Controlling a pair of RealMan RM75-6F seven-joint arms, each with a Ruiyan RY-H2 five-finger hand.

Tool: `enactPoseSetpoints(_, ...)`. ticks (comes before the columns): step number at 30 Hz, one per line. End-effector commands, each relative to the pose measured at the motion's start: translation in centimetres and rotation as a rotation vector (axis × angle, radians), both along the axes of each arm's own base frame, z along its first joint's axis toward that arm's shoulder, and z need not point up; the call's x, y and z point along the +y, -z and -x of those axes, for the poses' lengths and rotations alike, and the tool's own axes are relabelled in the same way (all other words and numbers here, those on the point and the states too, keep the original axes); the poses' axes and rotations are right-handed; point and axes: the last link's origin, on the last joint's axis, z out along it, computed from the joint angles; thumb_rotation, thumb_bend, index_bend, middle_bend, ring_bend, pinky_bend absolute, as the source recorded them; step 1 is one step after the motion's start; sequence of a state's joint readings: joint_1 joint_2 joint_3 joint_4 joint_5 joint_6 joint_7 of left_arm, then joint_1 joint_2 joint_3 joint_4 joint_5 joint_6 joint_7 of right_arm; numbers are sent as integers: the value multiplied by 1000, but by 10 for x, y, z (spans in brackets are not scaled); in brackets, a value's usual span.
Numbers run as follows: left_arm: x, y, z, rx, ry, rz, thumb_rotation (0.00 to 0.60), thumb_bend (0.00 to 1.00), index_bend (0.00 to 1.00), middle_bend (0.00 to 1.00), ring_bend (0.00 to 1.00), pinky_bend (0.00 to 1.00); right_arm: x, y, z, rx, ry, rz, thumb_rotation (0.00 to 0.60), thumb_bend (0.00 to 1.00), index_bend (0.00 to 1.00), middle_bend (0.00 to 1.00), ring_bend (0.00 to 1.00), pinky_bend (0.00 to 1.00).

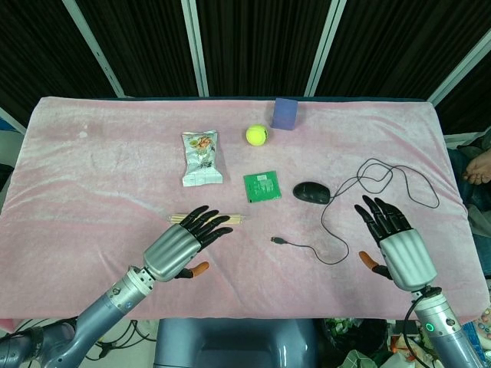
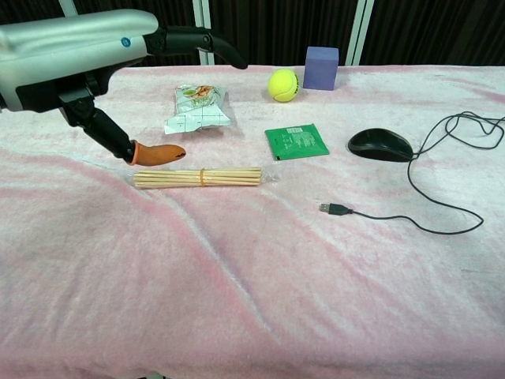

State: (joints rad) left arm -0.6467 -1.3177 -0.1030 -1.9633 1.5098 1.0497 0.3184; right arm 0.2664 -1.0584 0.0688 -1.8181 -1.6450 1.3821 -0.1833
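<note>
My left hand hovers open and flat above a tied bundle of wooden sticks, holding nothing. Its orange-tipped thumb hangs well above the cloth, on the near side of the bundle. My right hand is open, fingers spread, over the pink cloth at the right, close to the black mouse cable. It appears only in the head view. A black mouse lies ahead of it to the left.
A snack packet, a yellow tennis ball, a purple block and a green sachet lie further back. The cable's USB plug rests mid-table.
</note>
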Motion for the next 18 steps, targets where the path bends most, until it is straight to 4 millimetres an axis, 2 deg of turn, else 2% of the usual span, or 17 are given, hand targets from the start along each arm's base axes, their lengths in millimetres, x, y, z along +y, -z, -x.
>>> enactPoseSetpoints(1, 1, -3, 1, -2, -3, -8, 600, 313, 132, 69, 0, 0, 1, -1, 0, -3, -1, 4, 600, 175, 0, 0, 64, 141)
enactPoseSetpoints(6, 2, -17, 11, 8, -23, -47, 600, 313, 132, 68, 0, 0, 3, -4, 5, 0, 35, 12, 600, 174, 0, 0, 64, 141)
enactPoseSetpoints(13, 8, -75, 55, 61, -137, -242, 600, 313, 132, 67, 0, 0, 12, -21, 21, -27, 204, 42, 600, 174, 0, 0, 65, 141)
enactPoseSetpoints(18, -6, -109, 88, 73, -233, -356, 600, 313, 133, 66, 0, 0, 12, -17, 26, -85, 315, 34, 600, 174, 0, 0, 64, 141)
